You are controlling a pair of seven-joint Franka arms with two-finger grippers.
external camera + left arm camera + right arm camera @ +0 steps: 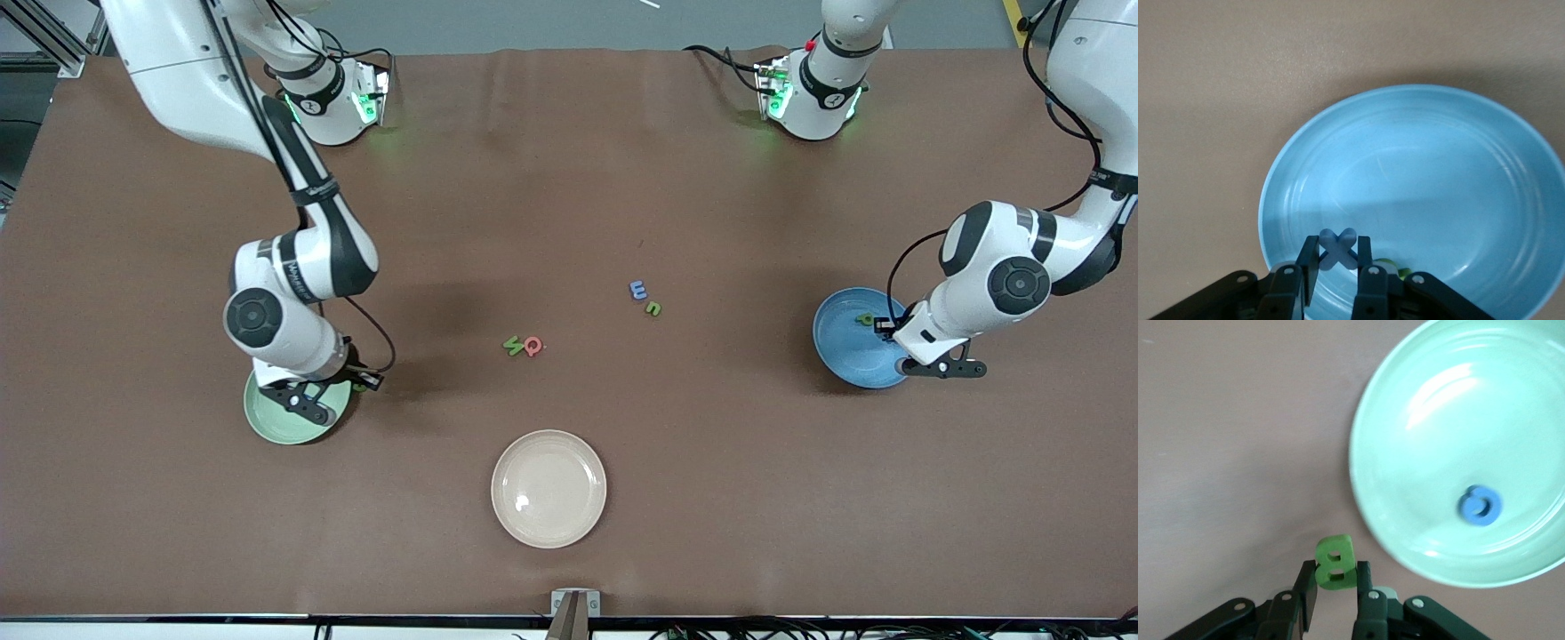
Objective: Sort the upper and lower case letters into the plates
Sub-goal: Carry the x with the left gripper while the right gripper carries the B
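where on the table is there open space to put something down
Bare brown table lies between the robot bases and the letter pairs, and between the cream plate and blue plate. Crowded: mid-table letters, both end plates under grippers.

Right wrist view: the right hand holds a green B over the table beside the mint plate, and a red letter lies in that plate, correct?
Not quite. The letter in the mint plate is blue, as the right wrist view shows. The right hand does hold the green B over the table.

Lighting: bright, even, from overhead.
Shadows: soft, beneath both arms on the desk (pixel 569 196).
Glare: highlights on cream plate (pixel 548 488) and mint plate (pixel 1511 400).
Focus: sharp.
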